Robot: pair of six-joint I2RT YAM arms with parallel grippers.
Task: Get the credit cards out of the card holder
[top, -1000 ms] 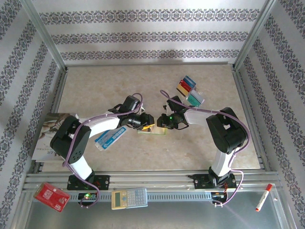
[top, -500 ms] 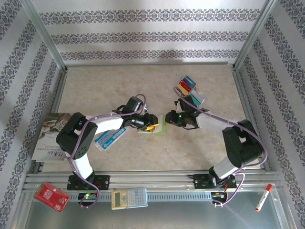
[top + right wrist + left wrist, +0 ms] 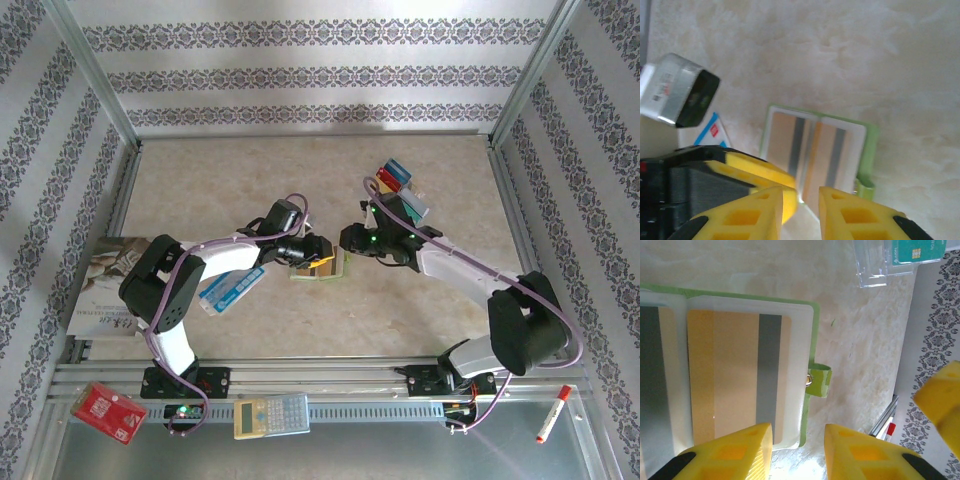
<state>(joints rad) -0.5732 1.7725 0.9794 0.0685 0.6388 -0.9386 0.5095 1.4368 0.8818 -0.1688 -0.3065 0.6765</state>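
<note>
Holder (image 3: 813,335) lies open, cards (image 3: 735,375) inside; left gripper (image 3: 797,434) and right gripper (image 3: 801,196) over it, both a bit parted, gripping nothing

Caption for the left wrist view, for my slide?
Left gripper poised over the open card holder, a grey-striped yellow credit card sleeved inside.

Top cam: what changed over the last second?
The right arm swung its elbow out to the right and stretched out; the right gripper drifted slightly toward the back wall. The left gripper edged right over the card holder. Nothing grabbed or released. The holder and removed cards stayed put.
</note>
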